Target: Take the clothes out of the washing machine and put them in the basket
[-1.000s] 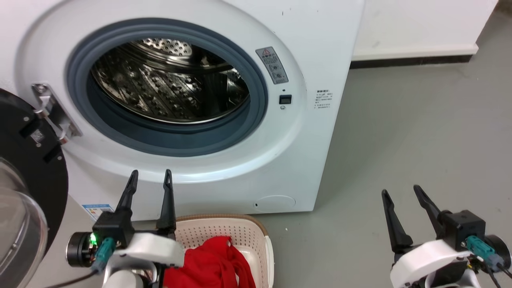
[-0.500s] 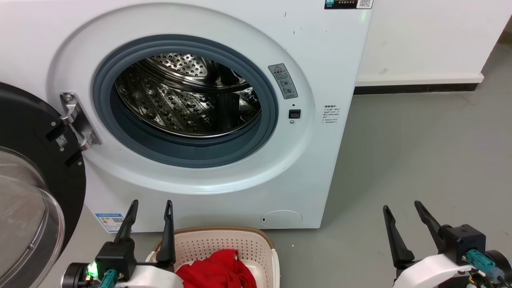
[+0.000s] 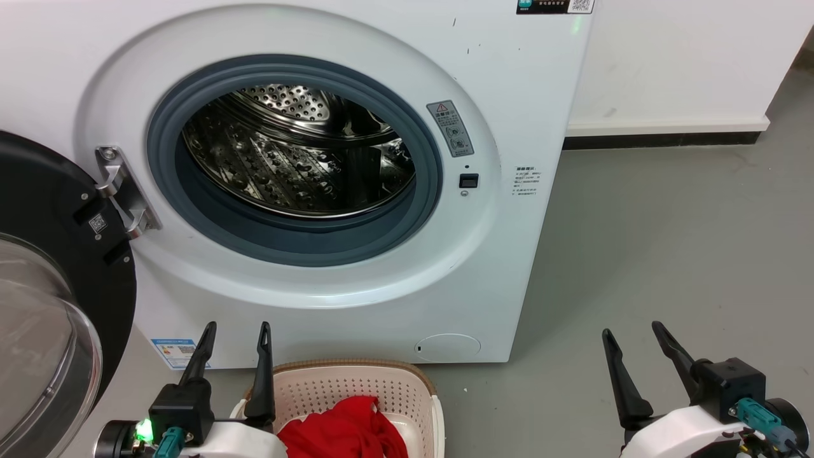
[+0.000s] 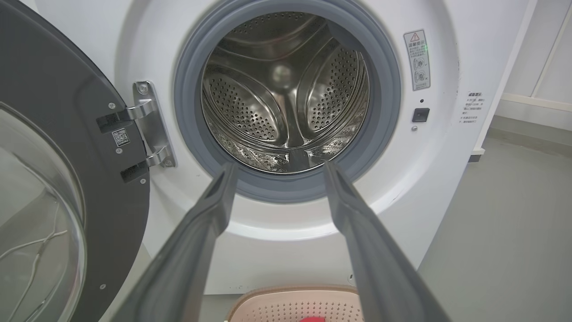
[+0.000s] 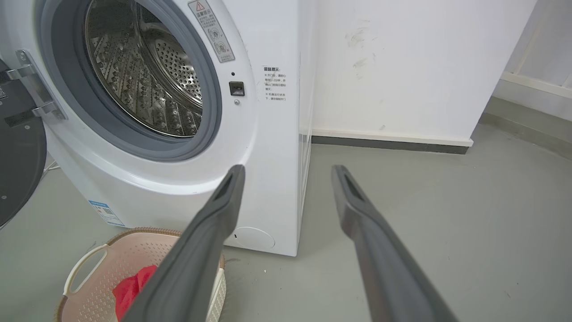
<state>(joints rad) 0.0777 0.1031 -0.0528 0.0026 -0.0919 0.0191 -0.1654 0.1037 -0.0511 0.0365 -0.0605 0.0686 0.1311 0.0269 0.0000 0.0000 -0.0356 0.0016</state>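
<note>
**Both grippers spread and holding nothing; red clothes in basket**

- Left gripper [image 3: 236, 327]: fingers parted wide, nothing between them, by the basket's left end.
- Right gripper [image 3: 631, 331]: fingers parted wide, nothing held, over bare floor [image 3: 668, 254] to the right of the machine.
- Clothes [image 3: 340, 429]: red, heaped inside the basket [image 3: 356, 367].
- Basket: cream, brown rim, on the floor just before the washing machine [image 3: 509, 267].
- Washing machine: white, with a grey gasket [image 3: 305, 248] and a perforated steel drum [image 3: 292, 165]. The door [image 3: 57, 267] is swung open to the left.
- Floor: smooth grey.
- Wall [image 3: 668, 57]: white, with dark skirting [image 3: 661, 140].
</note>
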